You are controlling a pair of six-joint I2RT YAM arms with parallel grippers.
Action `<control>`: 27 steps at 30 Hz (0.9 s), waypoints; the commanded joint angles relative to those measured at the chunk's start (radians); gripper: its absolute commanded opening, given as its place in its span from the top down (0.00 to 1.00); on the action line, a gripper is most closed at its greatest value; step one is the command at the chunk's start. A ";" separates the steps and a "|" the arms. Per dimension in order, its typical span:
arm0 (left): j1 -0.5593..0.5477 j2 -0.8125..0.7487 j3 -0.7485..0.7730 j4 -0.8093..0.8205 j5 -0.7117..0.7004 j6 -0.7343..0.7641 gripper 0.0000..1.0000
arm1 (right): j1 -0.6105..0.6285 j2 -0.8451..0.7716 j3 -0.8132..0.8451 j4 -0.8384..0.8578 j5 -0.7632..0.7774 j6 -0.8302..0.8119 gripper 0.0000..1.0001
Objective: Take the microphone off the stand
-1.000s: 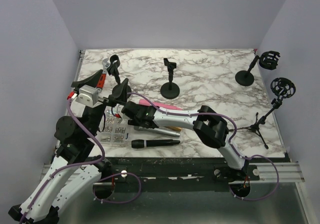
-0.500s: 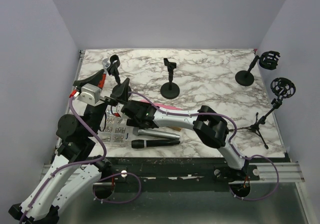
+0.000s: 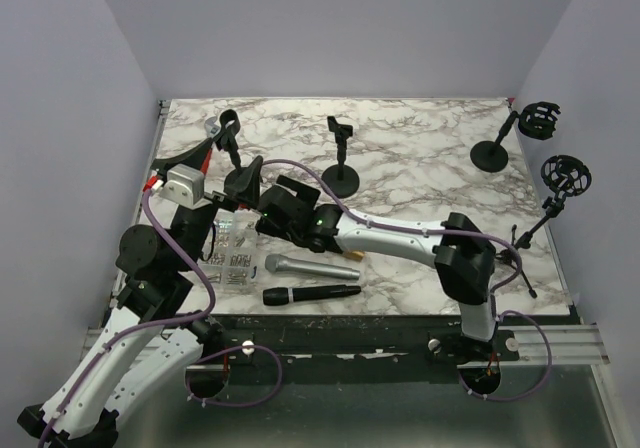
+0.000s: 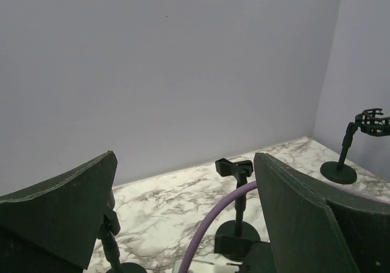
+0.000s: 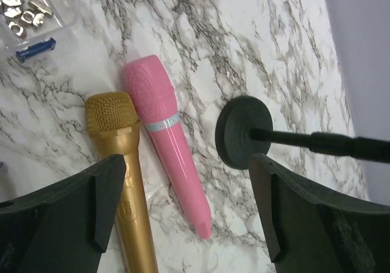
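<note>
Marble table [image 3: 420, 138], top view: silver microphone [image 3: 310, 267] and black microphone [image 3: 310, 293] lie flat near front edge, well apart from stand [image 3: 340, 158]. Left wrist: left gripper [image 4: 184, 157] spread, empty. Right wrist: right gripper [image 5: 186, 163] spread, empty, above pink microphone [image 5: 149, 96] and gold microphone [image 5: 113, 114].

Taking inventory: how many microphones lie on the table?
4: silver mic, black mic near the front edge; gold mic, pink mic under the right arm. More may be hidden.
</note>
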 commanded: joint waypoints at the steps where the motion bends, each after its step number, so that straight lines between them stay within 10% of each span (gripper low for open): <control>1: -0.005 0.006 0.030 -0.010 0.029 -0.018 0.01 | 0.010 -0.109 -0.134 0.085 0.042 0.079 0.09; 27: -0.005 0.013 0.038 -0.022 0.054 -0.062 0.01 | -0.061 -0.561 -0.548 0.219 0.121 0.488 0.00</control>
